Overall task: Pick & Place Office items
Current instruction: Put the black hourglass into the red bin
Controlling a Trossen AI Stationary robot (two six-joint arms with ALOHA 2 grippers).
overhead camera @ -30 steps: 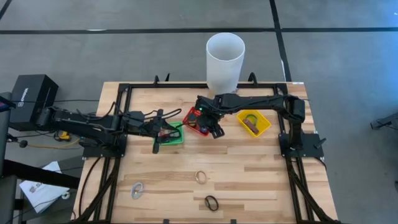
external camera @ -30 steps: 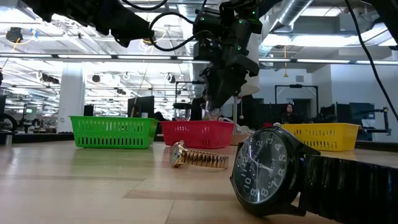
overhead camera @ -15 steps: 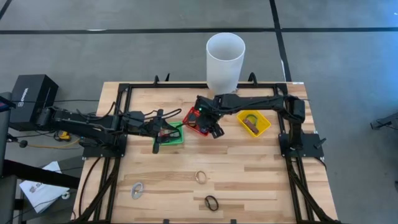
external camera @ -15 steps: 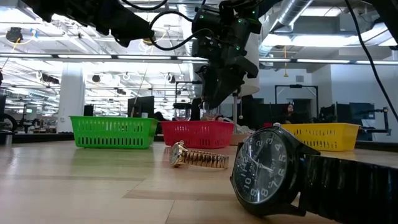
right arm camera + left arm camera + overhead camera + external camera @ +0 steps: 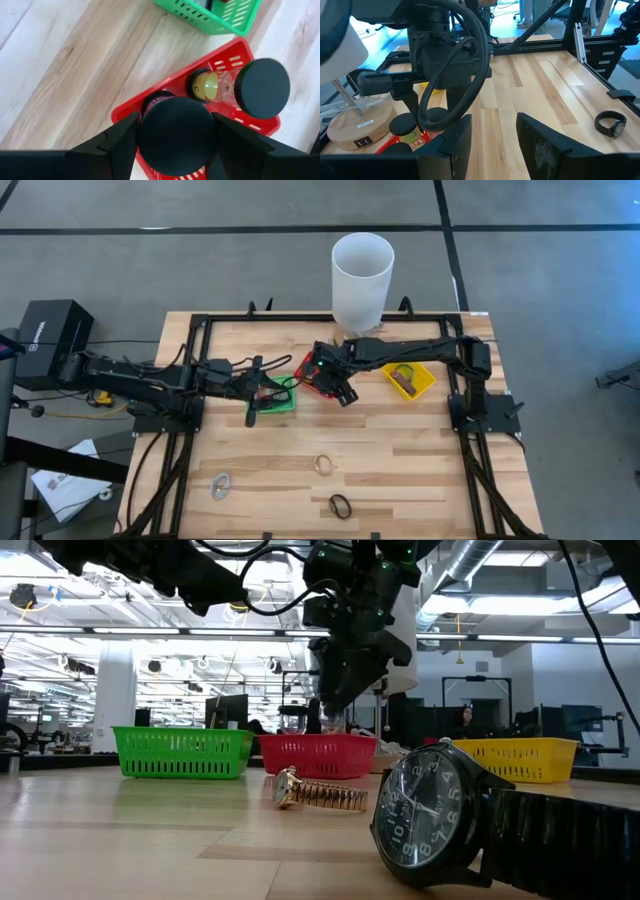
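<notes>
My right gripper (image 5: 335, 383) hangs over the red basket (image 5: 308, 366), shut on a small bottle with a round black cap (image 5: 175, 129). A second black-capped bottle with a yellow label (image 5: 210, 85) stands in that basket (image 5: 125, 112). My left gripper (image 5: 262, 395) waits open above the green basket (image 5: 282, 402), with nothing between its fingers (image 5: 540, 145). A gold watch (image 5: 323, 464), a black watch (image 5: 340, 506) and a silvery watch (image 5: 221, 485) lie on the near part of the table. My right gripper pinches the bottle's black cap (image 5: 150, 135) between its two fingers, which come steeply from above. The cap fills the gap between the fingers. The bottle's clear body (image 5: 333, 722) hangs below them, just above the red basket's rim (image 5: 318, 740).
A yellow basket (image 5: 426, 383) with a brown item stands right of the red one. A tall white cylinder (image 5: 362, 278) stands at the far edge. A black frame (image 5: 200, 330) borders the table. Bare wood lies between the baskets and the watches.
My right gripper has rolled a little about its own axis and edged toward the table's left over the red basket, still shut on the black-capped bottle. My left arm has kept still.
</notes>
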